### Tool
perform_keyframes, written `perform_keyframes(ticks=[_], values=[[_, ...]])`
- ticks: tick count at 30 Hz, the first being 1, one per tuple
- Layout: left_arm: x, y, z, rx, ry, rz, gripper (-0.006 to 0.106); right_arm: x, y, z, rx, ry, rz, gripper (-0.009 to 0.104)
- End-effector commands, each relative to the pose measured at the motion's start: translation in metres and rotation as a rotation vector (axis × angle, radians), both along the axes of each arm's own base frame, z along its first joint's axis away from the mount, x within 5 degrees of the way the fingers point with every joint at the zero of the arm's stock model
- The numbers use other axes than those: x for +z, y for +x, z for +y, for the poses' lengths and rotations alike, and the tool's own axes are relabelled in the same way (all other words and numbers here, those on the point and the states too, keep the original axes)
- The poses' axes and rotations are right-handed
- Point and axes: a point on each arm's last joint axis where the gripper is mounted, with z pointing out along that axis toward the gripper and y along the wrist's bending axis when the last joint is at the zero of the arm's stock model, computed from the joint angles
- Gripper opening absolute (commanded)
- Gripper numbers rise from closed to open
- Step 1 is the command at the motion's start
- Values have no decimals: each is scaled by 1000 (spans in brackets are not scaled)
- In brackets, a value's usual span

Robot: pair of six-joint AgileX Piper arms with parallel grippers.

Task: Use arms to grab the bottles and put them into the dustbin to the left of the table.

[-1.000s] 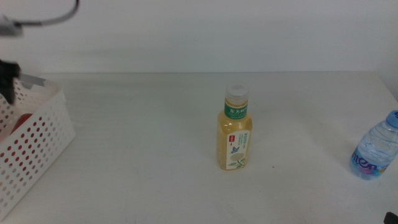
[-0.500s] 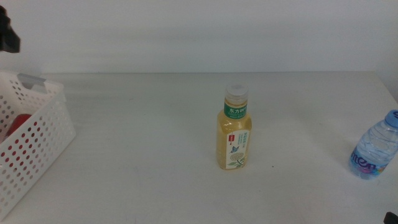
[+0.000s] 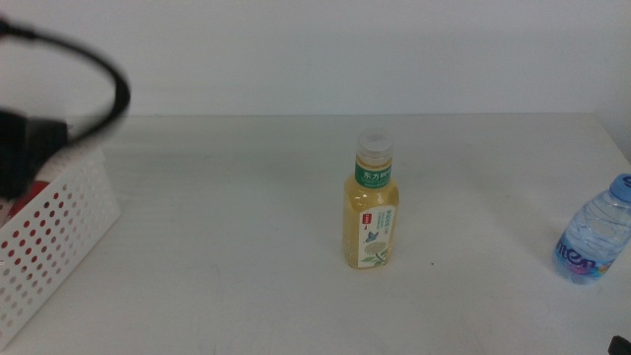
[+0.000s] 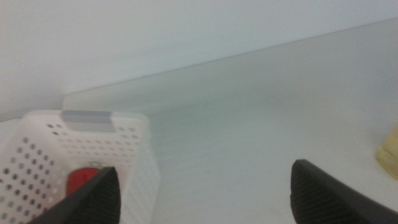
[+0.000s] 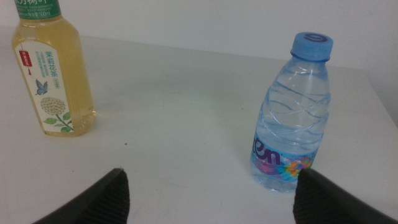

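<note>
Bottles: tea bottle [image 3: 373, 209] upright mid-table; water bottle [image 3: 595, 235] far right.
Can [image 4: 86, 181]: inside dustbin [image 3: 61, 229], left.
Left gripper [image 4: 202, 190]: wide open above dustbin, empty.
Right gripper [image 5: 211, 193]: open, facing water bottle, ready to grab.

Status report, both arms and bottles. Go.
Left gripper open, empty, above the bin; red can inside. Right gripper open, waiting near the water bottle. Tea bottle upright mid-table, unobstructed.
</note>
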Motion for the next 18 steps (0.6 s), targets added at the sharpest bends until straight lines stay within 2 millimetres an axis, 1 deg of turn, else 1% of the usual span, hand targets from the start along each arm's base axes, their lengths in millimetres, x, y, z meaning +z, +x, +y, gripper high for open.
perform_keyframes(ticks=[1, 5, 10, 18], values=[[9, -10, -3, -20, -50, -131, 90, 18, -2, -1, -12, 13, -132, 70], [-6, -25, -6, -65, -58, -156, 90, 18, -2, -1, -12, 13, -132, 70], [-20, -38, -10, -117, -89, -196, 90, 18, -2, -1, -12, 13, -132, 70], [-37, -44, -11, -126, -125, -173, 90, 18, -2, -1, -12, 13, -132, 70]])
